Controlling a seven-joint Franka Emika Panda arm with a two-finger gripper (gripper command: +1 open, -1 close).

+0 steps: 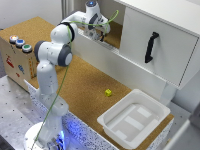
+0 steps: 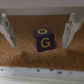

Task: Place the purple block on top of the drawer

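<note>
Hovering over the cork floor inside the open drawer (image 1: 155, 40), my pincer (image 1: 98, 34) stands wide, holding nothing. In the wrist view the purple block (image 2: 44, 40) lies on the cork between the two fingertips (image 2: 69, 30), clear of both, with a yellow letter on its upper face.

Risks as I judge them: the block sits slightly skewed to the fingers, so closing may twist it or pinch a corner and flick it away. It looks nearer one finger than the other, so that finger would touch first and push it along the cork. The drawer's wall is close by; a careless lift could clip it. The yellow block (image 1: 108, 92) and white tray (image 1: 133, 119) lie well apart and pose no concern.
</note>
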